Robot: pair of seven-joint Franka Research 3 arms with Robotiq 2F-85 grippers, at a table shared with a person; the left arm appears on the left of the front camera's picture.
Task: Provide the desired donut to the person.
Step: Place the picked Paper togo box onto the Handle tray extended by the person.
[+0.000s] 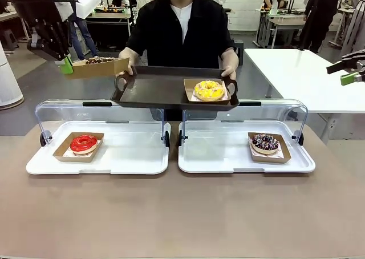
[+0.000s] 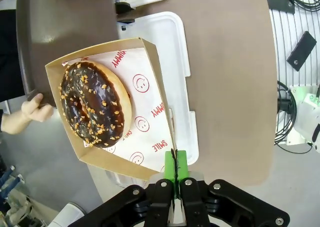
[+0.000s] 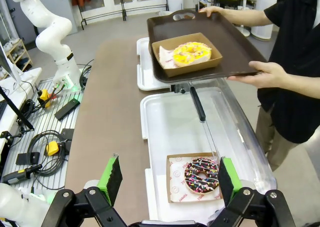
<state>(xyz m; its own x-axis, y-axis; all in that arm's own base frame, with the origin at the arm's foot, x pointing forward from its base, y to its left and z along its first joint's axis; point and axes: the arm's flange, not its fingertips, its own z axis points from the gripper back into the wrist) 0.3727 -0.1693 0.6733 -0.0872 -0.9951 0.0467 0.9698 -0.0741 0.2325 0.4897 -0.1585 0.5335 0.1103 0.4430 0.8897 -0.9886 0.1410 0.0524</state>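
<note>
My left gripper [image 1: 67, 65] is shut on the rim of a cardboard tray [image 1: 105, 68] that holds a chocolate donut with nut bits [image 2: 95, 104]. It hangs at the left edge of the dark serving tray [image 1: 162, 88] that the person [image 1: 182, 28] holds in both hands over the far side of the table. A yellow donut [image 1: 209, 90] in its own cardboard tray lies on that serving tray. My right gripper [image 3: 169, 180] stands open, high at the right, facing a sprinkled chocolate donut [image 3: 201, 175].
Two white trays [image 1: 131, 159] with raised clear lids [image 1: 100, 108] sit side by side on the brown table. The left one holds a red donut [image 1: 84, 143], the right one the sprinkled donut [image 1: 266, 142]. The person's hand [image 2: 27, 114] grips the serving tray's handle close to my carried tray.
</note>
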